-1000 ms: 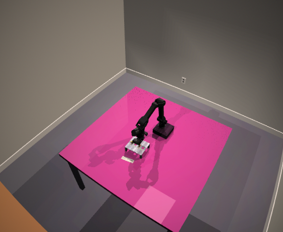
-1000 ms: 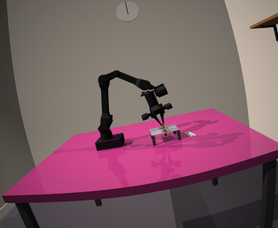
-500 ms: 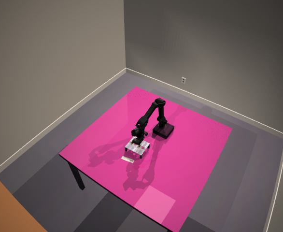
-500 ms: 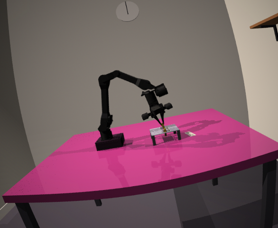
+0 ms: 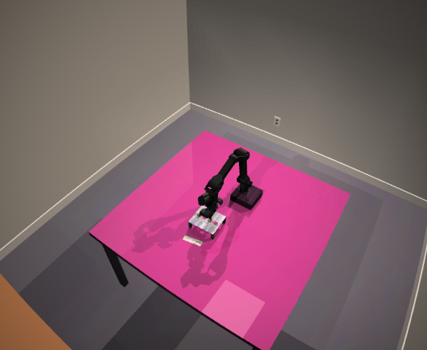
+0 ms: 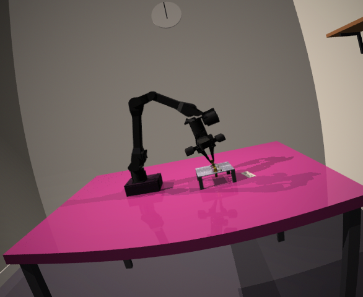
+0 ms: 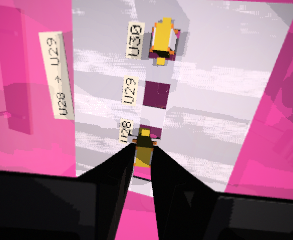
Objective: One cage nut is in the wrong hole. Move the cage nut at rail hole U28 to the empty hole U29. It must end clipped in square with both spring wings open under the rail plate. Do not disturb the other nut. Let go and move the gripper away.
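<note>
Currently, tool (image 5: 207, 217) (image 6: 212, 162) (image 7: 145, 146) pinching yellow cage nut (image 7: 144, 156) at U28; hole U29 (image 7: 156, 95) empty.

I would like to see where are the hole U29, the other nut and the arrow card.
hole U29 (image 7: 156, 95): wrist, middle
nut (image 7: 163, 36): wrist, yellow top
card (image 7: 56, 75) (image 5: 192, 240) (image 6: 248, 174): wrist, top, exterior; face

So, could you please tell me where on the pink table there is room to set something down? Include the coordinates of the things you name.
The broad stretch in front of the arm's base (image 6: 143, 188), toward the near edge in the exterior view, looks bare. It is crowded at the rail plate (image 5: 218, 226) (image 6: 204, 171) (image 7: 211, 100), with the gripper (image 5: 205, 218) (image 6: 212, 162) (image 7: 144, 145) over it and the paper label (image 5: 192, 240) (image 6: 248, 174) (image 7: 56, 75) beside it.
</note>
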{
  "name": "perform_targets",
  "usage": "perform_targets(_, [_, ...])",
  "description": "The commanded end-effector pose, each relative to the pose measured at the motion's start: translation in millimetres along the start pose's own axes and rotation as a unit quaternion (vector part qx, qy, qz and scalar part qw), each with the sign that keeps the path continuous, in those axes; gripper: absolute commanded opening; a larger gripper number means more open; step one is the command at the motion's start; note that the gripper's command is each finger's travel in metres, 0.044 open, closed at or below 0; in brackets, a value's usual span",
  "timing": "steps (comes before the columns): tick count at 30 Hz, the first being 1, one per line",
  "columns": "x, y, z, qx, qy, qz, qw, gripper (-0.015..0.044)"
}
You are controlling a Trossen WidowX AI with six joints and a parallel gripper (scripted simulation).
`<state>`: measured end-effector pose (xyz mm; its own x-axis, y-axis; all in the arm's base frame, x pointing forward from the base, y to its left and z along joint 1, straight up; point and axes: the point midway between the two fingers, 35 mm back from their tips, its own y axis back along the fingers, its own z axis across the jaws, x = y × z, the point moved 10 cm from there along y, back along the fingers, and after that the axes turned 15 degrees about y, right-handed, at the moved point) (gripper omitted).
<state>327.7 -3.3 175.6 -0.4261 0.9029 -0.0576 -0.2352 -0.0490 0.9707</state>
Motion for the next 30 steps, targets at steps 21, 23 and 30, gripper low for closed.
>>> perform_targets(21, [-0.4,3.4,0.6,0.0,-0.002,-0.001,1.0,0.0038])
perform_targets(23, [-0.4,3.8,0.7,0.0,-0.002,-0.001,1.0,0.0038])
perform_targets(30, [-0.5,5.1,1.0,0.0,-0.002,-0.001,1.0,0.0038])
